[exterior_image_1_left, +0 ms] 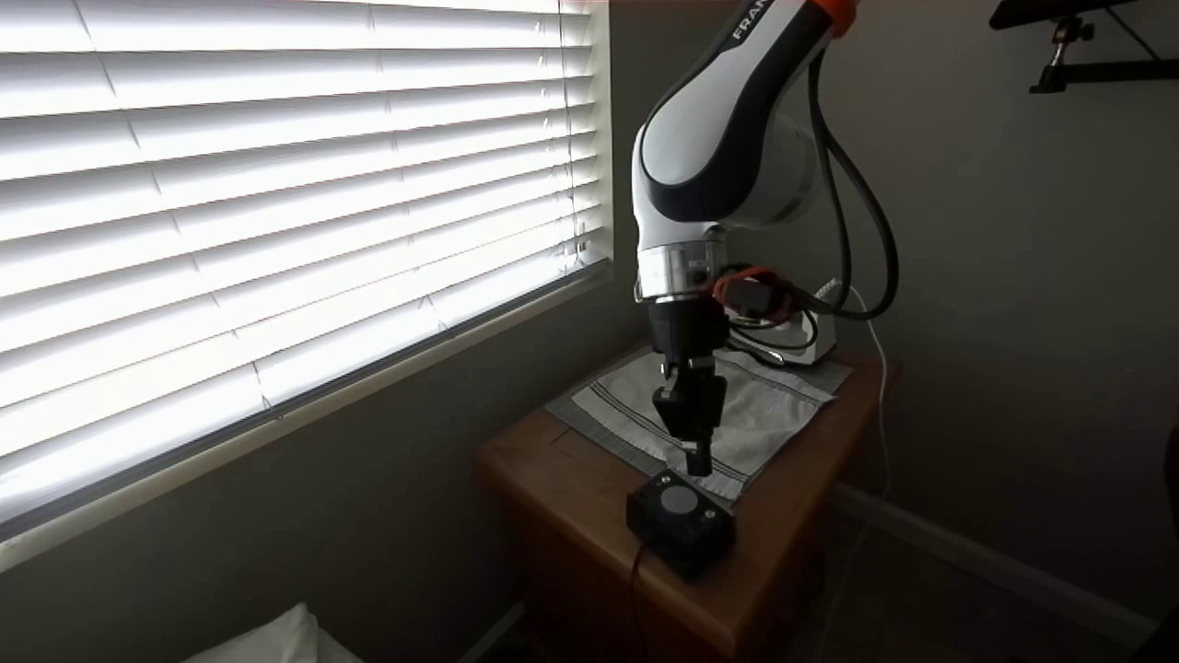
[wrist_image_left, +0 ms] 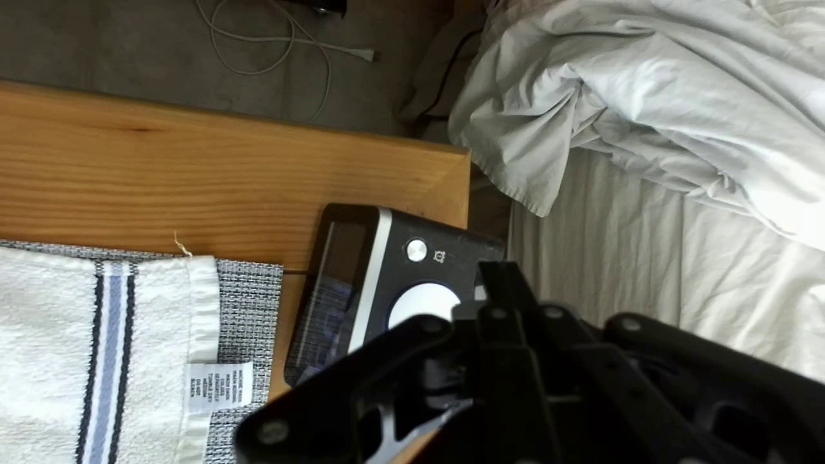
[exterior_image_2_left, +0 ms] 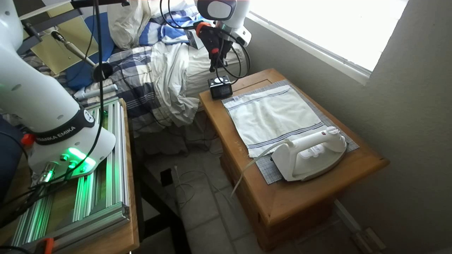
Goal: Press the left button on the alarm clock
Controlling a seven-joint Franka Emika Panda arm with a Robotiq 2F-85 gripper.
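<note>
Jaws pinched together, holding nothing, hang just above the alarm clock (wrist_image_left: 387, 270), seemingly clear of it. Going left to right as the wrist view has it: a white towel (wrist_image_left: 48, 361) on a grey mat (wrist_image_left: 251, 309), then the clock, near a corner of the tabletop (wrist_image_left: 193, 174), with its screen (wrist_image_left: 335, 290) towards the towel. On top are a silver button (wrist_image_left: 416, 250) and a large white disc (wrist_image_left: 422, 301) (the jaws cover part of it from there). Pale bedding (wrist_image_left: 644, 84) lies beyond.

From where I stand, the clock looks light, hard-shelled and smooth, so I'd expect it to skid under a slanted push, perhaps off the edge. Pressing needs no grip: a straight poke should do. Read from the screen side, the silver button seems the left one. To lift it, I'd straddle it front to back, gently on the screen.
</note>
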